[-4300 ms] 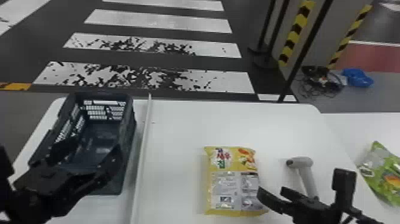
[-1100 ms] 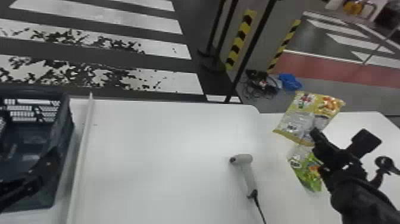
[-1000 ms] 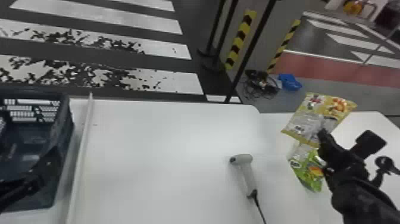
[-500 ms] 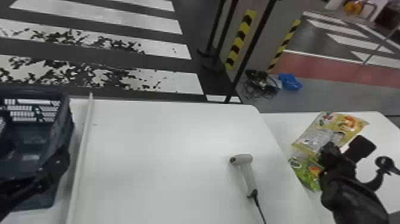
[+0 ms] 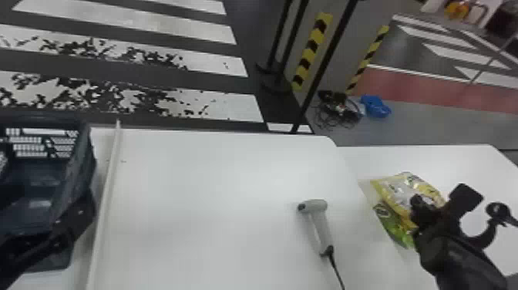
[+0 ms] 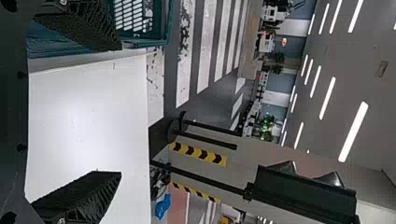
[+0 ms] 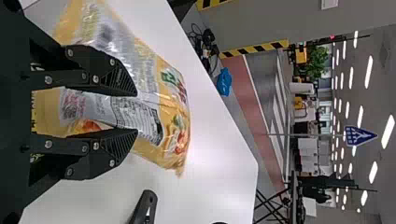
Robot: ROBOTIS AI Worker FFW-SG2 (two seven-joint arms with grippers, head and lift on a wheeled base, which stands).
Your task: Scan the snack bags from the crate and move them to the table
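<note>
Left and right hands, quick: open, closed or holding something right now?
Left hand: open, empty.
Right hand: closed on the yellow snack bag.

White, yellow, green and black, with lots of stripes
The table [image 5: 212, 173] is plain white, and so is the other table [image 5: 454, 160] on the right. The crate [image 5: 83, 162] on the left looks dark blue, but blue-green in the left wrist view. The scanner [image 5: 318, 227] is light grey with a black cord [image 5: 337, 268]. On the right, one snack bag [image 7: 173, 107] is yellow and silver with red, green and orange bits; the green bag [image 5: 397, 229] is bright green. The left gripper [image 5: 50, 196] and right gripper [image 5: 420, 206] are black. Far off, the dark grey floor [image 5: 154, 77] has white stripes with black blotches, and the warning strip [image 5: 312, 52] is striped yellow and black.
</note>
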